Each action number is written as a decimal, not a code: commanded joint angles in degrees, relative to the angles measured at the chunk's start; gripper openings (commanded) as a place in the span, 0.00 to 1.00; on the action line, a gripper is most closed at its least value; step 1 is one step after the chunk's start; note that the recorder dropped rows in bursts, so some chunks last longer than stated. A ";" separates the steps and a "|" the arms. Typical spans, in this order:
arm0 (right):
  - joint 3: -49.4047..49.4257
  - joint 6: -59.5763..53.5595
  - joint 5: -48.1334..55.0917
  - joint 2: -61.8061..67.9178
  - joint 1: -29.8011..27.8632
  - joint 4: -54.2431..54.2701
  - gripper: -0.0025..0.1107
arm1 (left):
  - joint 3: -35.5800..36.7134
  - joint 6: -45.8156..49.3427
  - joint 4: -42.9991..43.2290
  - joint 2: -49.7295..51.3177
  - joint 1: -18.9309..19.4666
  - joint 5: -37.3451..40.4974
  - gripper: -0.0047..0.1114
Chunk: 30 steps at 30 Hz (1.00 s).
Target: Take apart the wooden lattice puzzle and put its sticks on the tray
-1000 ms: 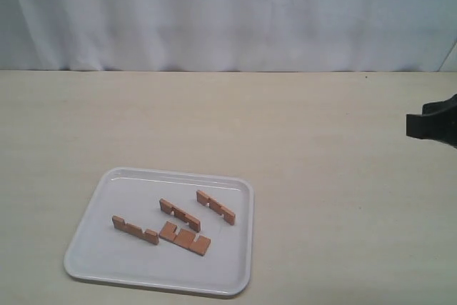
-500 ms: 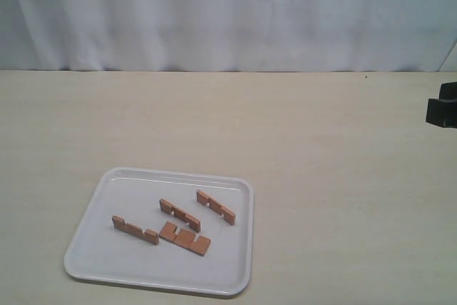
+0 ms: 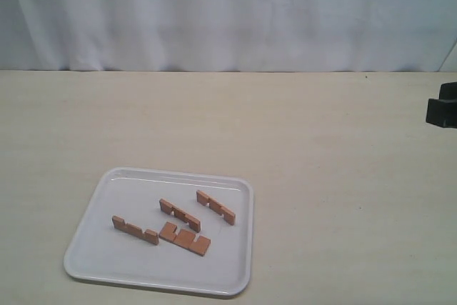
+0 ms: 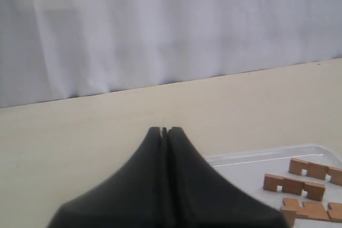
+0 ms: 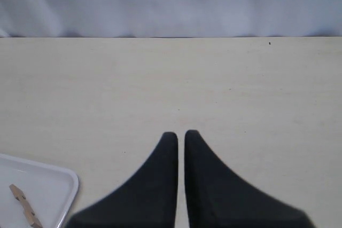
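Now right gripper [image 5: 181,134] drawn back well right of tray [image 3: 100,248], closed, empty; left gripper [image 4: 164,130] left of tray, also closed, empty. Four sticks [image 3: 179,214] separated on tray: task judged done.

exterior view: set high, aimed down at a slant across the table [image 3: 321,176] toward the white curtain [image 3: 228,12]; the tray [image 3: 93,262] is seen whole.
left wrist view: held low and close behind the left gripper [image 4: 164,130], faced toward the curtain.
right wrist view: held low behind the right gripper [image 5: 180,133], faced likewise.
shared: tray, table and curtain are caught in all three.
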 commanded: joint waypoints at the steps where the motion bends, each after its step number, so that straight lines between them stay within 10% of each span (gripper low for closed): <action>1: 0.28 0.25 -0.68 -0.21 -0.15 0.14 0.06 | 0.03 -0.30 -0.37 -0.02 4.14 -0.41 0.04; 30: 0.28 0.14 -0.62 -0.21 -0.15 0.14 0.06 | 0.03 -0.30 -0.37 -0.02 7.18 -0.30 0.04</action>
